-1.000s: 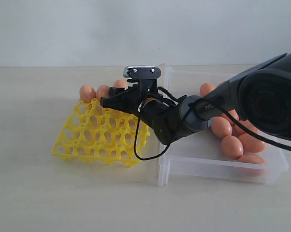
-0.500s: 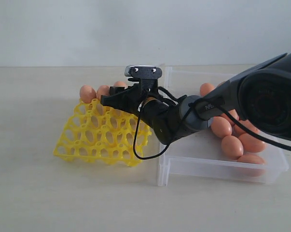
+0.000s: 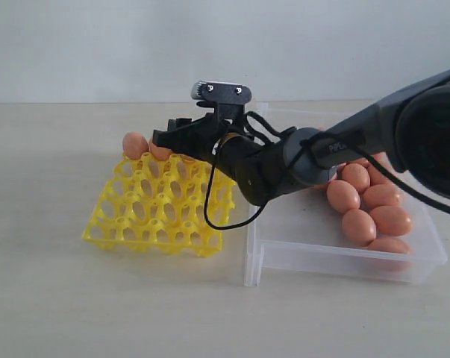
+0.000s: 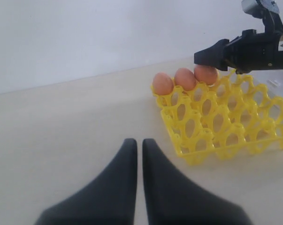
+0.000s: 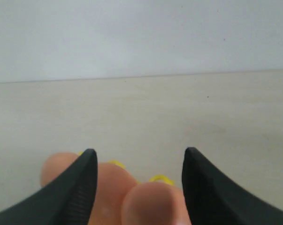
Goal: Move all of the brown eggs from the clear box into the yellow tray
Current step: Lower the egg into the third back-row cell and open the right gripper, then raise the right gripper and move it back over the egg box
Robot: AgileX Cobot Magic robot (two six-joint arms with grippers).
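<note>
Sitting nearest on the table (image 3: 75,298): box (image 3: 322,257) to the right, tray (image 3: 146,240) to the left, just beside each other. The tray's near three rows of cups are empty.

The box holds a cluster of eggs (image 3: 359,226) at its right end. Some are hidden behind the right arm (image 3: 344,142), so the count is uncertain. The left part of the box shows bare floor. A black cable (image 3: 210,212) loops down from the arm over the tray's right side.

The left gripper (image 4: 138,143) is out of the outside view. Its own camera shows it over bare table, fingers drawn together to a slit, nothing held, the tray ahead and well apart.

Farther back, the arm crosses from the right, over the box, to the tray's far row. Three eggs sit there side by side, from the leftmost egg (image 4: 162,83) in the far-left corner to the third egg (image 4: 206,74).

The right gripper (image 5: 140,152) hovers just over the third egg, jaws spread wide, gripping nothing. Whether a finger touches a shell I cannot tell.

Farthest is a plain pale wall (image 3: 210,45).
</note>
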